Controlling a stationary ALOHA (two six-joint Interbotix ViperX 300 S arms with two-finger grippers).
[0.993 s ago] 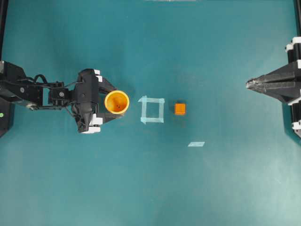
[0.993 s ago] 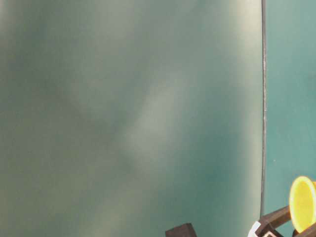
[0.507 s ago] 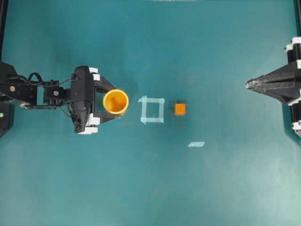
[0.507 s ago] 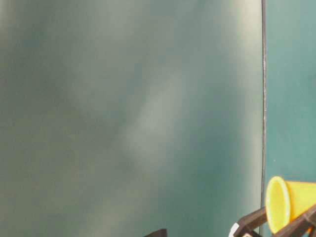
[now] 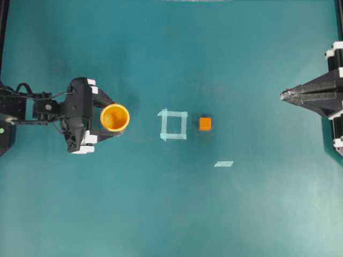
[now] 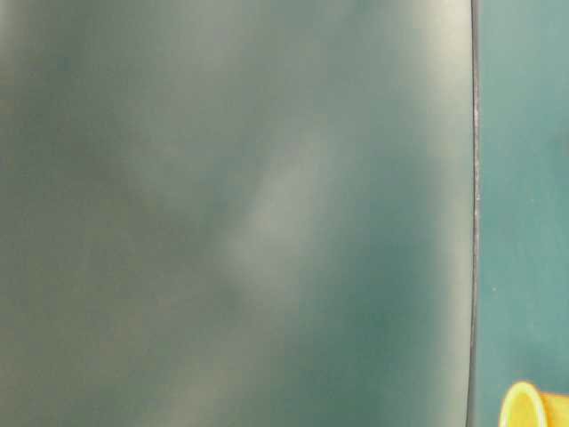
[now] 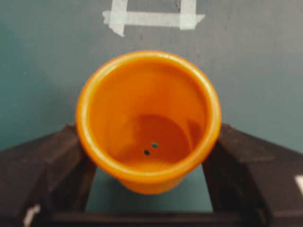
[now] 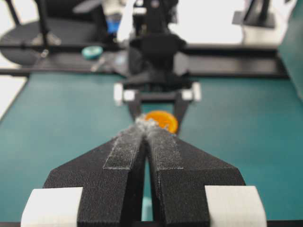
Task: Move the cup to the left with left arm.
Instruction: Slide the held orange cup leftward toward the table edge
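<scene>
The orange-yellow cup stands left of the middle of the teal table, mouth up. My left gripper is shut on it, one black finger on each side. In the left wrist view the cup fills the space between the fingers, leaning towards the camera. Its rim and part of its side show at the bottom right of the table-level view. My right gripper rests at the far right, shut and holding nothing. Beyond its tips the cup shows, far off.
A pale tape square is stuck to the table right of the cup. A small orange cube sits just past it. A short tape strip lies further right and nearer the front.
My left gripper has drawn back to the left with the cup in it, away from the tape square. The right arm, the cube and the tape have not moved.
</scene>
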